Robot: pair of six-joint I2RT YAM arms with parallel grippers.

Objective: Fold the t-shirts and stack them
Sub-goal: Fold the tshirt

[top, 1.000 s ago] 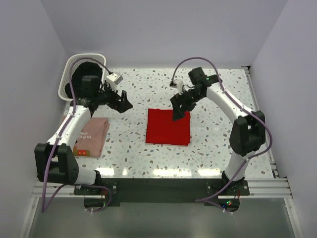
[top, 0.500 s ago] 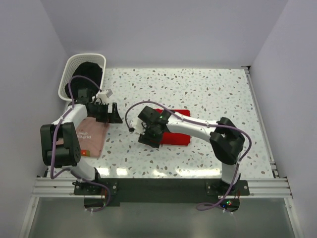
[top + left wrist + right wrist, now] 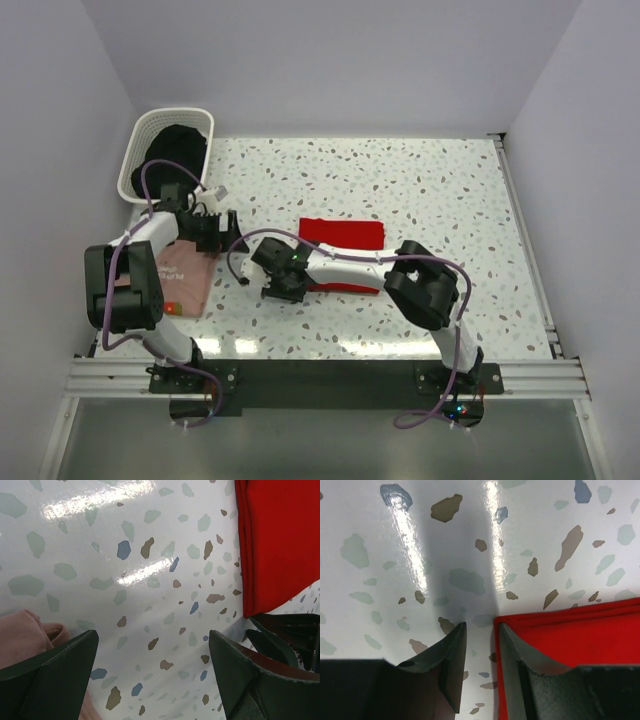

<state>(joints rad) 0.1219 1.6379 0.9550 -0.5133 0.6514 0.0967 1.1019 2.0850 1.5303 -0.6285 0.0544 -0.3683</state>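
Terrazzo surface (image 3: 450, 190) holds the red t-shirt (image 3: 345, 232) folded centrally, the pink t-shirt (image 3: 185, 275) folded at left; right hand (image 3: 481, 630), barely parted and empty, sits at red's corner; left hand (image 3: 154, 635) gapes; stacking looks next, needing a pinch.

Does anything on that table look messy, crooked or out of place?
Nothing looks spilled or damaged. The red t-shirt lies squarely folded at centre and the pink t-shirt folded at the left edge. They sit apart, not yet stacked, with the right arm stretched across the red one.

The right arm (image 3: 345, 262) partly hides the red t-shirt (image 3: 345, 232).
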